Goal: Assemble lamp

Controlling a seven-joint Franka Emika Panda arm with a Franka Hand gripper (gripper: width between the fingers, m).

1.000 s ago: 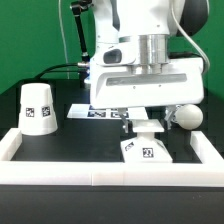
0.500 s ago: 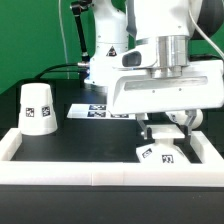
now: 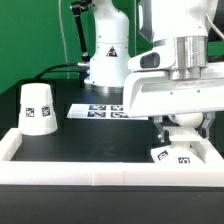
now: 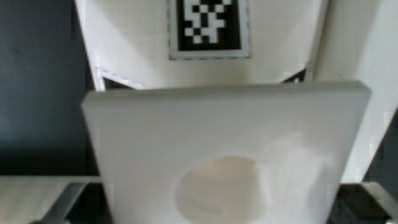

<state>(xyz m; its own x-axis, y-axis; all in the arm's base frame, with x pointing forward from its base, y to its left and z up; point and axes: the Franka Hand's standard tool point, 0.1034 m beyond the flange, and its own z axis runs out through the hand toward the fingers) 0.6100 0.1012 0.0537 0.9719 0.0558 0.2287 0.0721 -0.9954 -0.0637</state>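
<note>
My gripper point(image 3: 176, 138) is at the exterior view's right, close to the front rail, and is shut on the flat square lamp base point(image 3: 172, 155). The base stands upright, with its tags facing the front. In the wrist view the base point(image 4: 222, 120) fills the space between my dark fingers point(image 4: 63, 203), and a round hollow shows in its near part. The gripper point(image 4: 217, 208) sits at that view's edge. The round-headed bulb point(image 3: 188, 121) lies just behind the gripper, partly hidden. The tapered shade point(image 3: 38, 108) stands apart at the exterior view's left.
The white border rail point(image 3: 90, 172) runs along the front and turns up both sides, and its right arm point(image 3: 208, 150) is close to the base. The marker board point(image 3: 105, 110) lies at the back by the arm's pedestal point(image 3: 105, 60). Black table surface point(image 3: 95, 138) lies between.
My gripper has moved toward the exterior view's right and carried the base from the middle to near the right rail. The shade has not moved.
</note>
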